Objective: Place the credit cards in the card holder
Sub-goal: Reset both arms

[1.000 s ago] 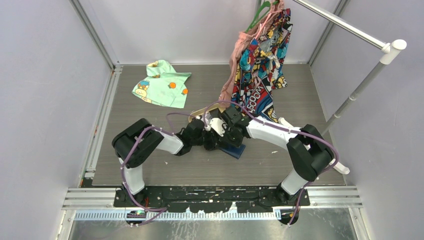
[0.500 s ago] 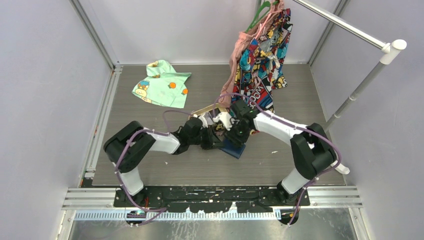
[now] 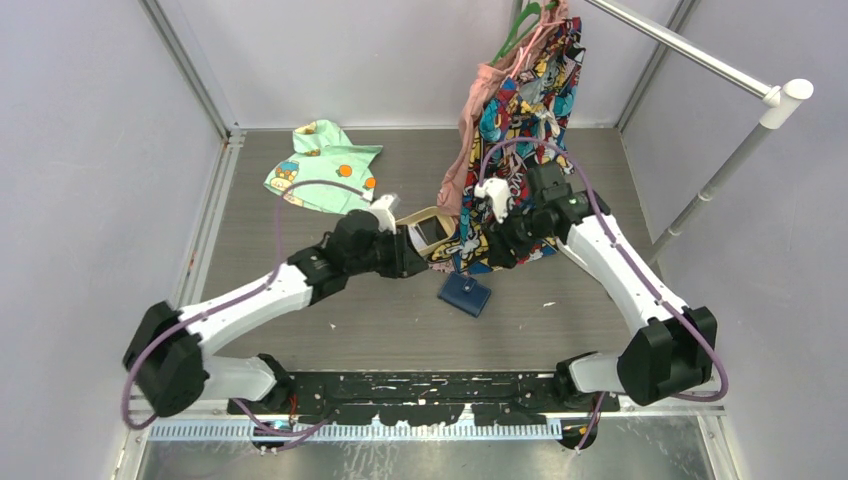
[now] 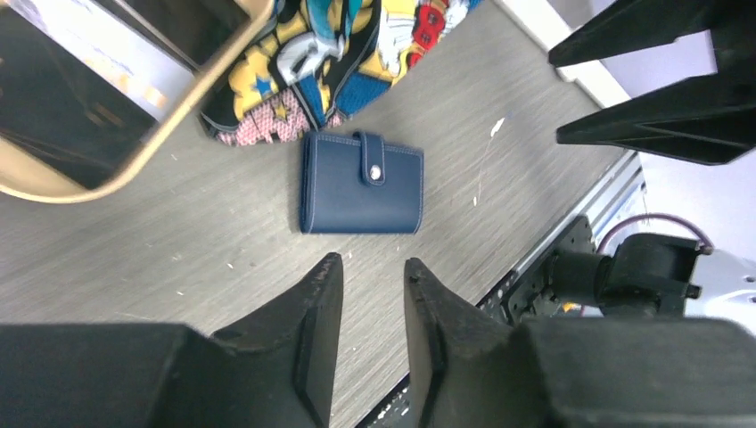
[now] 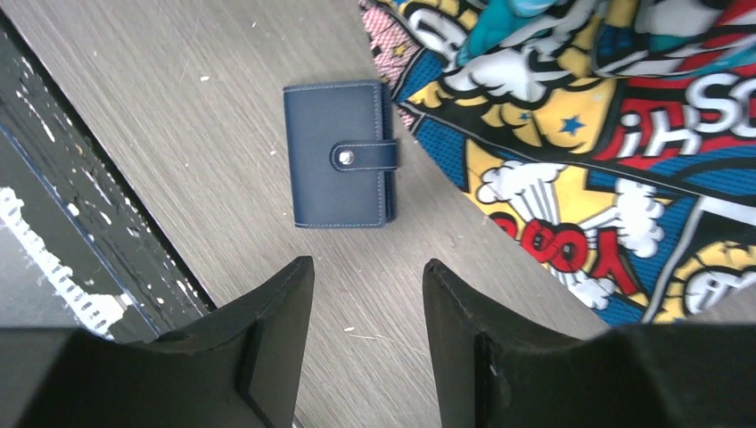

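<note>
Where left gripper [image 4: 373, 263] hangs over table [image 3: 560, 330], fingers stand narrowly apart, empty. Tan tray [image 4: 192, 94] next, dark cards [image 4: 53, 98] inside (count unclear). Card holder [image 3: 465, 294] flat on table, snapped shut, just beside comic-print cloth [image 3: 515, 150]. Right gripper [image 5: 367, 266] wider, empty.

matt leather-like navy card holder [image 4: 343, 201], grainy grey table [image 4: 178, 259], printed cloth [image 5: 579, 134]
</note>
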`<state>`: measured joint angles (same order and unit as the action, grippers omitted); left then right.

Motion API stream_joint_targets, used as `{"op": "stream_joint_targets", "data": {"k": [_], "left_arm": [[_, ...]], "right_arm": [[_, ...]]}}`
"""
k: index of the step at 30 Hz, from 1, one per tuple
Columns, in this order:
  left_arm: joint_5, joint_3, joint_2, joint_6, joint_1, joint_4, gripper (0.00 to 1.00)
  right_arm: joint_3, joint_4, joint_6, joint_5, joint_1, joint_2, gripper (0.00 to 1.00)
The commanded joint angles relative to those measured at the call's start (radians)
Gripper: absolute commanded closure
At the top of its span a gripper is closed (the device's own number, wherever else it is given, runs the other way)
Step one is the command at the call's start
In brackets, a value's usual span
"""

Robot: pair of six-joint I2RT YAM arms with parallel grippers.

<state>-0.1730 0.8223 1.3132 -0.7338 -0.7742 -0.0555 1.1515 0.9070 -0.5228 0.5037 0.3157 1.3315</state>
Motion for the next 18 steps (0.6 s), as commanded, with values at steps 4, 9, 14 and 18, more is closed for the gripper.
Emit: {"op": "stream_joint_targets", "data": {"k": [4,9,14,18], "left_arm": [[0.161,0.152,-0.269,0.263,0.064,-0.235,0.41],[0.148,0.25,-0.359,0.292,0.12,-0.279,0.2],[0.123,0.403,-0.353,0.313,0.139,-0.366,0.12],[0.13,0.529,-0.321,0.313,0.143,-0.484,0.1]], "right_arm": [[0.267,0.18,-0.015,-0.024,-0.088,-0.055,0.34],[0.481,0.338,-0.025,-0.064,-0.134,-0.03,0.01],[0.646,0.418,0.074,0.037,-0.231,0.012,0.01],[0.692,0.342,0.202,0.02,-0.291,0.005,0.0]]}}
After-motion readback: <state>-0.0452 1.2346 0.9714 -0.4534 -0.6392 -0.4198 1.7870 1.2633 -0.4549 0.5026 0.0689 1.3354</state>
